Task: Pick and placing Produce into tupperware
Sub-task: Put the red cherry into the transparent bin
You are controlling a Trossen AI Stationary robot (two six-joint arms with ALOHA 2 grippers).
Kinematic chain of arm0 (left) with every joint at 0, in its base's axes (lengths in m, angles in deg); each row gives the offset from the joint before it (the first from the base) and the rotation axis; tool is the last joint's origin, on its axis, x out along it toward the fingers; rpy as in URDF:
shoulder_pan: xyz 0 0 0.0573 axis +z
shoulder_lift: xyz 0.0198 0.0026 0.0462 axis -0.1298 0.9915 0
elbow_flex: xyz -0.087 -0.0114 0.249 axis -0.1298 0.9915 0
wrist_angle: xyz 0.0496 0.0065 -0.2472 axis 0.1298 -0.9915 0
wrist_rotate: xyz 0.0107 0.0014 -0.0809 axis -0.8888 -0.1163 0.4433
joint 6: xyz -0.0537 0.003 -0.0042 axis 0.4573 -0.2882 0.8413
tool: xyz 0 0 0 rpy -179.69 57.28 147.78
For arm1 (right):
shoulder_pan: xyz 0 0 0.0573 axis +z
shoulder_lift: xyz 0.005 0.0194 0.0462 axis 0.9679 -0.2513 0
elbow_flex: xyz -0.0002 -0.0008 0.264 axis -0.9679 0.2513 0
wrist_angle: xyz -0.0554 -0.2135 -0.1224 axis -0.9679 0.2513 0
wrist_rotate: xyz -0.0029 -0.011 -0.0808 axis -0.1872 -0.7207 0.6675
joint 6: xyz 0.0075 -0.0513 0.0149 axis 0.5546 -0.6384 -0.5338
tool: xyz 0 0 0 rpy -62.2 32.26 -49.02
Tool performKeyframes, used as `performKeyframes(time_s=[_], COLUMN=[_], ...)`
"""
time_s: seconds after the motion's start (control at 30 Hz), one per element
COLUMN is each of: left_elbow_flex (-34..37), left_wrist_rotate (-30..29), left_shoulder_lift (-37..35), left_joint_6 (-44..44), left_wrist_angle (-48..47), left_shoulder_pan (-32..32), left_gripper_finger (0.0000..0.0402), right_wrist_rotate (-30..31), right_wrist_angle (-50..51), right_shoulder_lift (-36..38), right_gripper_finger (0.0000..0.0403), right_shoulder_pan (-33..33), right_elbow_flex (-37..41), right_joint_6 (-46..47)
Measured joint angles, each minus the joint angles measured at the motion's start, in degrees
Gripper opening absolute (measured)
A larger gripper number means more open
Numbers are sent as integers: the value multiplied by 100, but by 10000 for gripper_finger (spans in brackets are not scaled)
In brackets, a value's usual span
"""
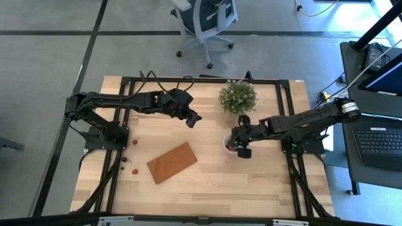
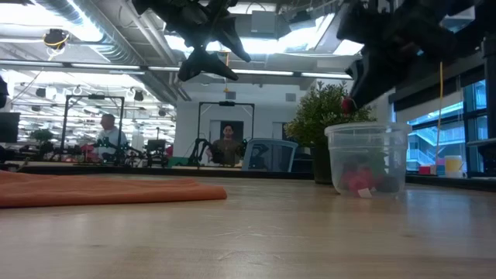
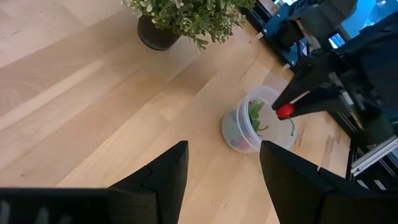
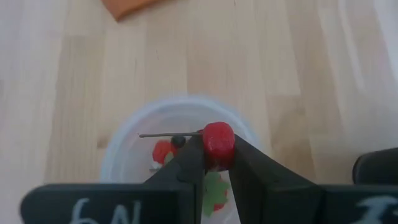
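The tupperware (image 4: 122, 153), a small clear round cup, stands on the table right of centre (image 1: 228, 145) and holds a few red and green pieces (image 2: 358, 180). My right gripper (image 4: 217, 154) hangs just above its opening, shut on a small red produce piece (image 4: 217, 139) with a thin stem. My left gripper (image 3: 221, 175) is open with nothing between its fingers, raised above the table's far middle (image 1: 191, 119), well left of the cup. Two more small red pieces (image 1: 134, 142) and a small dark one lie on the table at the left. My right gripper pinches the red piece's two sides (image 4: 206, 147) between its two fingertips, at their free ends. The fingers slant down from the table's right side. The piece is lifted clear above the cup's opening (image 3: 285, 111), its thin stem (image 4: 163, 134) sticking out sideways.
A potted green plant (image 1: 237, 96) stands just beyond the cup at the far side. A flat brown board (image 1: 171, 162) lies left of the cup near the table's middle. A black frame (image 1: 290, 113) runs along the table's edges.
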State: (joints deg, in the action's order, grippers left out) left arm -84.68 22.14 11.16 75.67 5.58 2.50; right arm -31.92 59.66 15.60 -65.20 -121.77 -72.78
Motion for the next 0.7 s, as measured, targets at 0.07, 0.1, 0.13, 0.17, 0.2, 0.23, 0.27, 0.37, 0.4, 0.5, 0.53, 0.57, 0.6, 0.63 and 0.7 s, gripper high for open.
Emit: performKeyframes(time_s=[0.07, 0.1, 0.13, 0.17, 0.2, 0.23, 0.27, 0.37, 0.4, 0.5, 0.53, 0.57, 0.6, 0.63, 0.7], left_elbow_flex=[0, 0, 0, 0, 0, 0, 0, 0, 0, 0, 0, 0, 0, 0, 0], left_wrist_rotate=[-2, -2, -2, -2, -2, -4, -4, -4, -4, -2, -2, 5, 21, 44, 55], left_shoulder_lift=[0, 0, 0, 0, 0, 0, 0, 0, 0, 0, 0, 0, 0, 0, 0], left_joint_6=[0, 1, 2, 0, 0, 1, 0, 0, 0, 0, 0, 2, 2, 4, 7], left_wrist_angle=[0, 0, 0, 0, 0, 0, 0, 1, 2, 2, 0, 0, 0, -2, -7], left_shoulder_pan=[0, 0, 0, 0, 0, 0, 0, 0, 0, 0, 0, 0, 0, 0, 0], left_gripper_finger=[191, 191, 191, 191, 191, 191, 191, 191, 191, 191, 191, 191, 191, 191, 191], right_wrist_rotate=[0, 0, 0, -2, -8, -31, -45, -143, -146, -145, -146, -145, -145, -146, -144], right_wrist_angle=[-54, -72, -101, -127, -154, -180, -200, -228, -245, -273, -305, -314, -308, -318, -336], right_shoulder_lift=[-1, 1, 1, -1, -1, -11, -30, -75, -98, -119, -119, -119, -119, -119, -119], right_gripper_finger=[62, 62, 62, 62, 62, 62, 62, 62, 62, 66, 69, 73, 77, 81, 88], right_shoulder_pan=[0, 0, 0, 0, 0, 0, 0, 0, 0, 0, 0, 0, 0, 0, 0], right_elbow_flex=[110, 168, 221, 266, 308, 348, 382, 437, 437, 441, 441, 441, 441, 441, 441], right_joint_6=[11, 8, 8, 8, 8, 10, 12, 8, 7, -17, -36, -106, -149, -180, -156])
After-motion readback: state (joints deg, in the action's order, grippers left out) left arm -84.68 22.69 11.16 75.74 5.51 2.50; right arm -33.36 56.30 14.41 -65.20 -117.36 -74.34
